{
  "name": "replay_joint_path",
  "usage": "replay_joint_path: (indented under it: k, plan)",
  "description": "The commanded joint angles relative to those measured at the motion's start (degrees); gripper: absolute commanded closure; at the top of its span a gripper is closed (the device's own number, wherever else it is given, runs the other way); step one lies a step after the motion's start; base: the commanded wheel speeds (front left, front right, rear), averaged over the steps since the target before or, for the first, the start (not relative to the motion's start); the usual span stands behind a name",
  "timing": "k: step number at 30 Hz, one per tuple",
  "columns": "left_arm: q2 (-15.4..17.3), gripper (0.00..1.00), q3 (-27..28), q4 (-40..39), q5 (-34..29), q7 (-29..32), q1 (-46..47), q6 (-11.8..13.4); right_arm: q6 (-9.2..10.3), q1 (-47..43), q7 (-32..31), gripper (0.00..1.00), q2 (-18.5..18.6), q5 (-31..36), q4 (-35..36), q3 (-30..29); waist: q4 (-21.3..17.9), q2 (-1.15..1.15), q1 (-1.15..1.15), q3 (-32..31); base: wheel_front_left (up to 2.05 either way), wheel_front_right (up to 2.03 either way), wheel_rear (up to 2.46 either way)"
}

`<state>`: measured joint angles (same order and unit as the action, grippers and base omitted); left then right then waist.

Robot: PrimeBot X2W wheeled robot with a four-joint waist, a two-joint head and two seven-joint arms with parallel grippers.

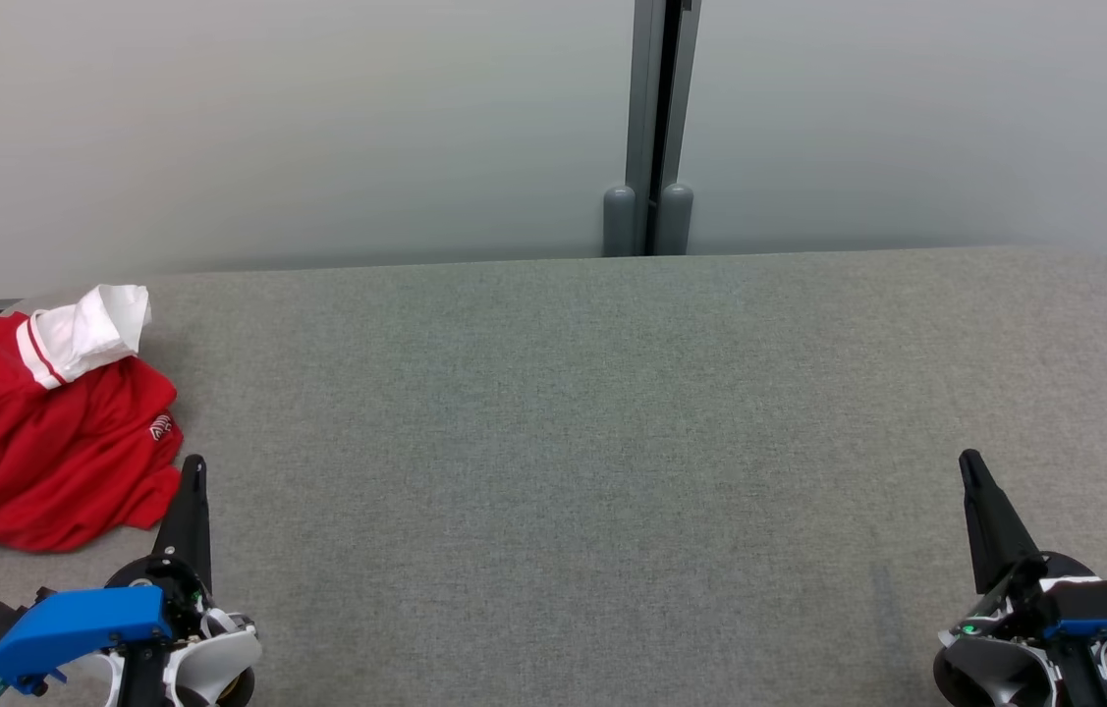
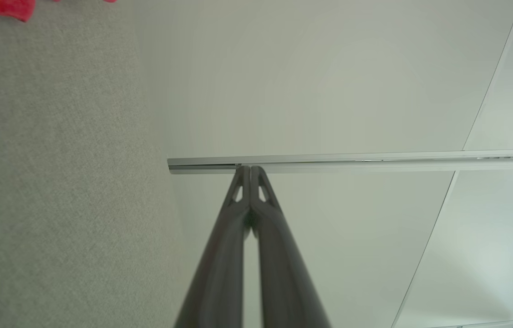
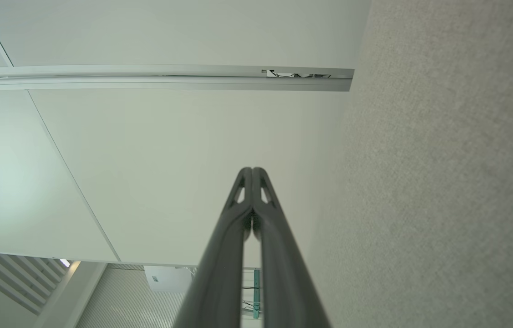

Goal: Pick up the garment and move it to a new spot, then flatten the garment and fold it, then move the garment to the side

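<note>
Garment: the red garment (image 1: 32, 442) lay crumpled on the grey desk (image 1: 592, 393) at 9 o'clock in the head view. A white striped piece sat on its 12 o'clock side, and whether that was a collar or a cuff could not be told.
Cut off: the garment's 9 o'clock side ran past the frame edge, so its full outline was hidden. A small white mark on the red cloth was too small to read.
Left hand: the left hand (image 1: 193, 469) sat at 7 o'clock in the head view, clenched on nothing. Its tip was just beside the garment's 5 o'clock hem, raised clear of the cloth without contact.
Right hand: the right hand (image 1: 969, 462) sat at 5 o'clock, clenched and empty, well apart from the garment. Its body was cut by the frame's corner.
Left wrist view: the fingers (image 2: 220, 264) pressed together along their tips. A blurred red sliver of the garment showed at the 11 o'clock corner, with desk cloth down the 9 o'clock side.
Right wrist view: the fingers (image 3: 279, 273) met the same way, with desk cloth on the 3 o'clock side. A slatted wall (image 3: 6, 282) and a white box (image 3: 167, 278) lay toward 7 o'clock, the box partly hidden behind the fingers.
Head view backdrop: a grey post (image 1: 653, 128) stood at 12 o'clock between pale wall panels (image 1: 268, 128), its top cut off.
</note>
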<state>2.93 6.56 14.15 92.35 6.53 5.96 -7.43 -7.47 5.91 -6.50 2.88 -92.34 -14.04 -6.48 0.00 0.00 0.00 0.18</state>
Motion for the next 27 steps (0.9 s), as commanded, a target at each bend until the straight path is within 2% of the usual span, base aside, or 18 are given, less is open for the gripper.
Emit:
replay_joint_path:
  k: [1, 2, 3, 7, 14, 27]
  plan:
    - [-0.1, 1.00, 0.0, -0.3, 0.1, 0.1, 0.6, -0.2, -0.05, 0.7, -0.1, 1.00, 0.0, -0.1, -0.1, -0.1, 0.0, 0.00, 0.00, 0.0, 0.00, 0.00, 0.00]
    - [-0.1, 1.00, 0.0, -0.3, 0.1, 0.1, 0.6, -0.2, -0.05, 0.7, -0.1, 1.00, 0.0, -0.1, -0.1, -0.1, 0.0, 0.00, 0.00, 0.0, 0.00, 0.00, 0.00]
    - [0.0, 0.00, 0.0, 0.1, 0.0, 0.0, 0.0, 0.0, 0.01, 0.0, 0.0, 0.00, 0.0, 0.0, -0.1, 0.0, 0.0, 0.00, 0.00, 0.0, 0.00, 0.00, 0.00]
    - [-0.2, 0.00, -0.1, 1.9, -0.1, -0.2, -1.9, 0.0, 0.13, -1.6, 0.2, 0.00, -0.3, 0.1, -1.8, 0.3, 0.0, 0.00, 0.00, 0.0, 0.00, 0.00, 0.00]
    - [-0.2, 0.00, -1.0, 0.5, -2.1, -2.3, -1.5, 0.0, 0.11, -1.8, 2.3, 0.00, -0.2, 2.4, -0.7, 1.6, 0.1, 0.00, 0.00, 0.1, 0.00, 0.00, 0.00]
    - [-0.1, 0.00, -2.9, -1.8, -14.2, -5.7, -0.6, 0.4, 0.08, -2.2, 5.7, 0.00, -0.2, 13.9, 2.1, 3.4, 0.2, 0.00, 0.00, 0.2, 0.00, 0.00, 0.00]
